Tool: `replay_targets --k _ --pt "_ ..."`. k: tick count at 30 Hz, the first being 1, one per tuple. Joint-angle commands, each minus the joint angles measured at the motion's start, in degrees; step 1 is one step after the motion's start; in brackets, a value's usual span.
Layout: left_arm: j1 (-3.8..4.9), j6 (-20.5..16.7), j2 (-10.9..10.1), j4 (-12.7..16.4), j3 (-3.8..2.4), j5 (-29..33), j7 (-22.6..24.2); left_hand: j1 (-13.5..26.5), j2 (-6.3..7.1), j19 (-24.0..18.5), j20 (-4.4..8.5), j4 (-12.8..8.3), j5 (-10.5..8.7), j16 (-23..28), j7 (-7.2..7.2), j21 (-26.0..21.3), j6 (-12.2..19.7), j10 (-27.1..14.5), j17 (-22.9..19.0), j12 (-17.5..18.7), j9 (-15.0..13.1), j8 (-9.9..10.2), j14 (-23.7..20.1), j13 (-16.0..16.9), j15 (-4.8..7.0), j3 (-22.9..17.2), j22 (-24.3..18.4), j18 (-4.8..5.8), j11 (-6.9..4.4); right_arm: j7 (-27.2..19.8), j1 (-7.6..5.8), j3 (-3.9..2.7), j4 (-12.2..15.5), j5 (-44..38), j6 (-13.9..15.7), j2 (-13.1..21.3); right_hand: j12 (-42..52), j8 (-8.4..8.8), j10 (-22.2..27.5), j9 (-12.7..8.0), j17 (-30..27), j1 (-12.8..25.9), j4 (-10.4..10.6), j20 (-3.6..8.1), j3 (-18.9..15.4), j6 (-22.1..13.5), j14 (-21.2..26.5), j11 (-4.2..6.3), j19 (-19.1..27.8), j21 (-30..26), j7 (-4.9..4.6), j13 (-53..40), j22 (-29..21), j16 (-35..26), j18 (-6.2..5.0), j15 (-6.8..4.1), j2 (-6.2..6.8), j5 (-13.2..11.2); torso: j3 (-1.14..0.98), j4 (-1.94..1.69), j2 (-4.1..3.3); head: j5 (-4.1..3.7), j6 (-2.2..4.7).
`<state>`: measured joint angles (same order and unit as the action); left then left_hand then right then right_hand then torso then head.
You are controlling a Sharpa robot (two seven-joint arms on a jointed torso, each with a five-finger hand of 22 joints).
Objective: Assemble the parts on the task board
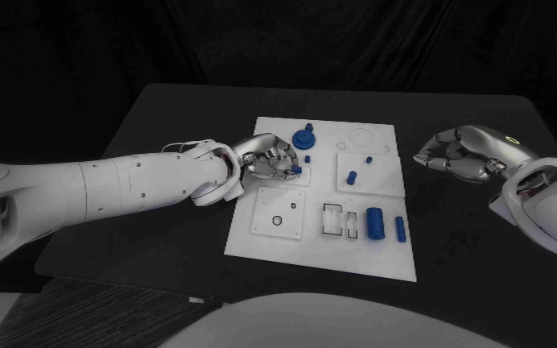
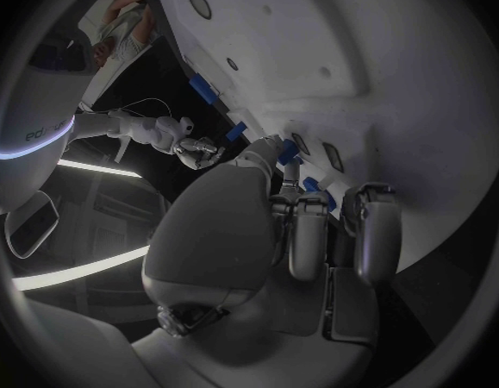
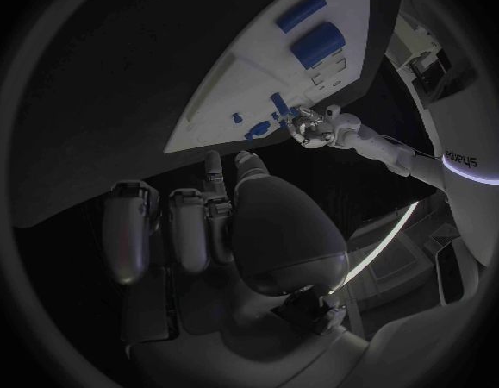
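The left arm reaches in from the left, its hand (image 1: 270, 159) with fingers curled toward the centre. The right hand (image 1: 462, 153) hovers at right, fingers curled in, holding nothing.

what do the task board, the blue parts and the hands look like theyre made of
The task board looks like matte white plastic: flat, even, no glare, though painted metal is possible. The blue parts, such as the large cylinder, look like solid-coloured plastic with a dull finish. The left hand and right hand look like silvery metal or metallic-coated plastic, with soft highlights on rounded segments.
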<state>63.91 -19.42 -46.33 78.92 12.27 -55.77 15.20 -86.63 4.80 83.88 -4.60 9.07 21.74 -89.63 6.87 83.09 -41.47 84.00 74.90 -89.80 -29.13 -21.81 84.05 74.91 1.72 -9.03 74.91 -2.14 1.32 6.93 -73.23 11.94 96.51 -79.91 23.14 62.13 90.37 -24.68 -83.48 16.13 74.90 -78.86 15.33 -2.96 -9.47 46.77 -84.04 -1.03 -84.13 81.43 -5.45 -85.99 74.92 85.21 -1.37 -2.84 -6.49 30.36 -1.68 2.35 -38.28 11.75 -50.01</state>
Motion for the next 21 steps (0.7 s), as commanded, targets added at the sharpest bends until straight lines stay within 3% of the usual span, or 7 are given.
replay_targets --k 1,9,21 --pt "-0.16 0.9 0.2 -0.1 -0.03 -1.3 -0.5 0.0 -0.41 2.0 -0.33 -0.4 0.02 -0.4 0.17 -0.3 -0.4 6.0 15.1 -0.2 -0.1 -0.3 6.0 15.1 -0.35 0.0 12.7 0.34 0.48 -0.1 0.16 -0.03 0.0 -0.1 0.5 0.0 -0.4 0.36 -6.5 -0.1 5.5 -0.5 0.2 -0.19 0.0 0.4 -4.0 0.28 -1.8 -0.2 0.05 -4.0 12.1 -0.2 -0.88 -0.30 -0.33 0.1 0.02 0.01 -0.03 0.06 0.01" --pt "-0.23 0.8 0.4 -0.3 -0.03 -1.5 -0.5 0.0 -0.44 2.0 -0.32 -0.4 0.02 -0.4 0.16 -0.3 -0.5 6.0 15.1 -0.2 -0.1 -0.4 6.0 15.1 -0.34 0.0 12.7 0.33 0.48 -0.1 0.16 -0.03 0.0 -0.1 0.5 0.0 -0.4 0.36 -6.5 -0.1 5.5 -0.5 0.2 -0.19 0.0 0.4 -4.0 0.28 -1.8 -0.2 0.05 -4.0 12.1 -0.2 -0.88 -0.30 -0.33 0.1 0.02 -0.03 -0.03 0.10 0.01" --pt "-0.29 -0.6 0.8 -0.6 -0.03 -1.5 0.5 -0.4 -1.40 2.0 -0.13 -1.0 1.20 -0.4 -0.22 -0.3 -2.2 6.0 15.1 -0.2 -0.2 -2.6 6.0 15.1 -0.08 -0.9 12.7 0.32 0.17 -0.2 0.17 -0.03 0.0 -0.1 0.5 0.0 -0.4 0.36 -6.5 -0.1 5.5 -0.5 0.2 -0.19 0.0 0.4 -4.0 0.28 -1.8 -0.2 0.05 -4.0 12.1 -0.2 -0.88 -0.30 -0.33 0.1 -0.02 0.00 -0.02 0.00 0.01"
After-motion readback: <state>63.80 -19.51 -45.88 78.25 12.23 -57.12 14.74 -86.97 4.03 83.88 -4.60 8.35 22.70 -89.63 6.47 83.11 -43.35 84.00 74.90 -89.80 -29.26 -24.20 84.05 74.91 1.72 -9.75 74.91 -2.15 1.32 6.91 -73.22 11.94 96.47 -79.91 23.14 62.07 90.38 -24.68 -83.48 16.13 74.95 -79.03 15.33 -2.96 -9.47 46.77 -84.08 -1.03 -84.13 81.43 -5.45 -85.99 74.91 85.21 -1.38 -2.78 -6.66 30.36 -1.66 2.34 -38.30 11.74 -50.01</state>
